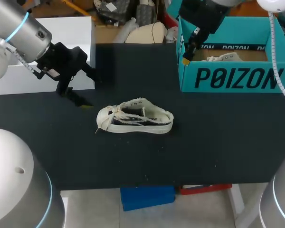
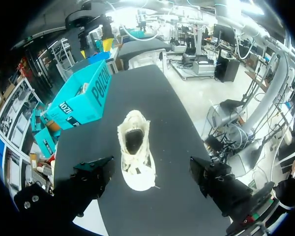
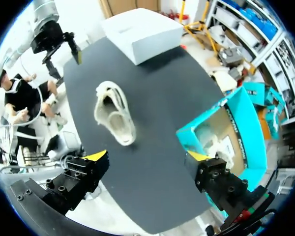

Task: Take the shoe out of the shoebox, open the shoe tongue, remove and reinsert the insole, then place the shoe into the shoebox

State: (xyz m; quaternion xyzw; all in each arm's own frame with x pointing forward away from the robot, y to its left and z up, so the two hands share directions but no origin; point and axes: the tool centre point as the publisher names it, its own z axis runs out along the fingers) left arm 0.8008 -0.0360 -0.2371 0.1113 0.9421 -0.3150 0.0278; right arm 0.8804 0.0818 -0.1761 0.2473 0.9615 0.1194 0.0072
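The shoe (image 1: pixel 135 117), a pale low sneaker with a dark side panel, stands on its sole near the middle of the black desk (image 1: pixel 218 142), toe toward the desk's left edge and heel toward the right, with loose laces at the toe end. It is outside the teal shoebox (image 1: pixel 235 78), which sits open at the far right corner with another pale sneaker (image 1: pixel 223 57) inside. A white box (image 1: pixel 80 28) stands at the far left corner. The left gripper (image 2: pixel 150 174) hangs over the desk between the white box and the shoe's toe, fingers spread wide and holding nothing. The right gripper (image 3: pixel 147 160) hangs above the shoebox's left end, its fingers likewise wide apart and empty.
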